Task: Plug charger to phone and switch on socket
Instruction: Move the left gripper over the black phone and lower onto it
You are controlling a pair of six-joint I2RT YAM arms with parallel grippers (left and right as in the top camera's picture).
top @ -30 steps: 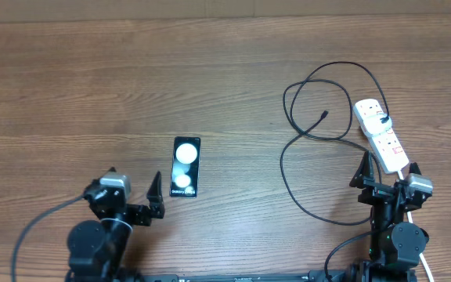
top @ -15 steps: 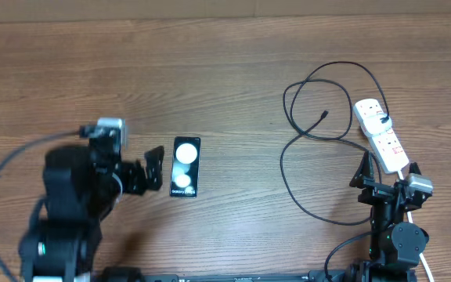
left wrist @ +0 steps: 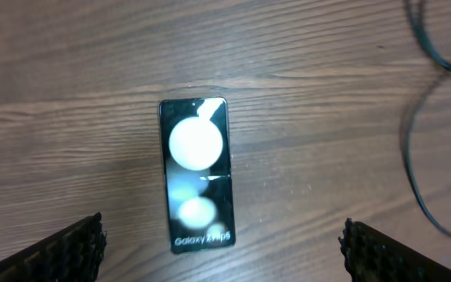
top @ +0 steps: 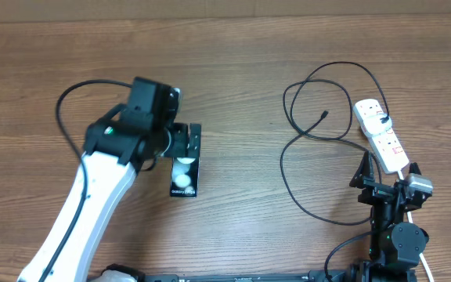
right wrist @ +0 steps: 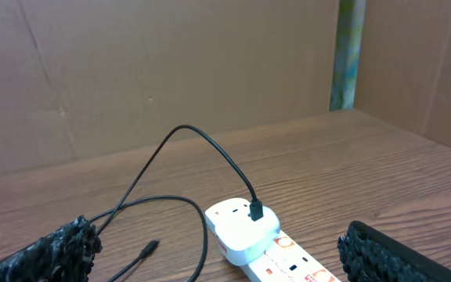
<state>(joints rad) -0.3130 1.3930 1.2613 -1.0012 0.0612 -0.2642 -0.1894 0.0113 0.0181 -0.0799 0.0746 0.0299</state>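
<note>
The black phone [top: 184, 182] lies flat left of the table's centre, and it fills the middle of the left wrist view [left wrist: 196, 174]. My left gripper [top: 185, 143] hovers over the phone's far end, open and empty [left wrist: 225, 258]. The black charger cable [top: 281, 168] lies looped on the right; its free plug tip [top: 323, 115] rests on the wood [right wrist: 149, 249]. Its other end sits in a white adapter [right wrist: 241, 227] on the white power strip [top: 382, 137]. My right gripper [top: 386, 174] is open and empty at the strip's near end [right wrist: 221, 258].
The strip's white cord [top: 425, 262] runs down past the right arm's base. A brown cardboard wall [right wrist: 171, 70] stands behind the table. Part of the cable also shows at the right of the left wrist view [left wrist: 405, 149].
My left arm has swung from the front left up and right until its gripper is over the phone's far end. The right arm, cable and strip have not moved.
</note>
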